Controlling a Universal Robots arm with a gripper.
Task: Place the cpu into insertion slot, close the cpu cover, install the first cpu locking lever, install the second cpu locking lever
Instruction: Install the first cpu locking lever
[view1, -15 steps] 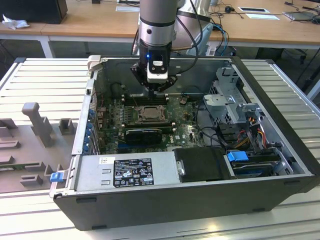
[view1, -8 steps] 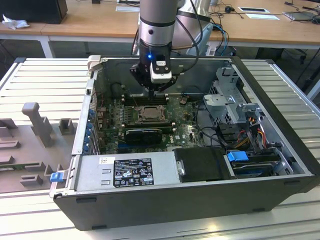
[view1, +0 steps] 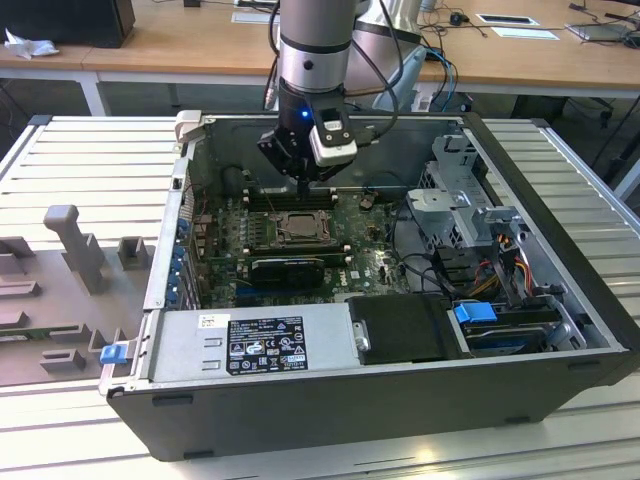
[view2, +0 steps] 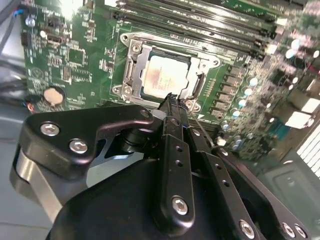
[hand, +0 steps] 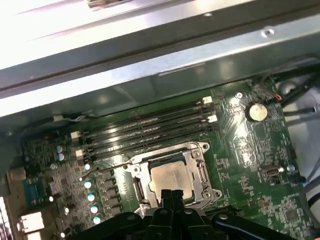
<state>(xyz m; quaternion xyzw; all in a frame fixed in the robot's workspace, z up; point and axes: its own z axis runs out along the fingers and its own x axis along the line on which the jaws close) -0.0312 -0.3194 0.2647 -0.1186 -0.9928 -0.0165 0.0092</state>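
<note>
As you look past the wrist, gripper (view2: 170, 100): jaws pressed together, holding nothing you can see, tips at the metal cover's (view2: 134, 67) edge.
Chip (view2: 165, 75): flat inside the cover's window.
Board (view2: 75, 55): green, memory slots (view2: 200, 22) beyond.

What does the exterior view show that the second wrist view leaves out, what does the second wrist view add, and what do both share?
Exterior view: the whole open computer case, its power supply box along the near side, the arm reaching down, and the slatted table around it. Second wrist view: the screws on the black body of the gripper, and the corner screws of the metal cover frame. Both: the gripper hanging by the chip, the chip seated inside the cover frame, and the long memory slots.
</note>
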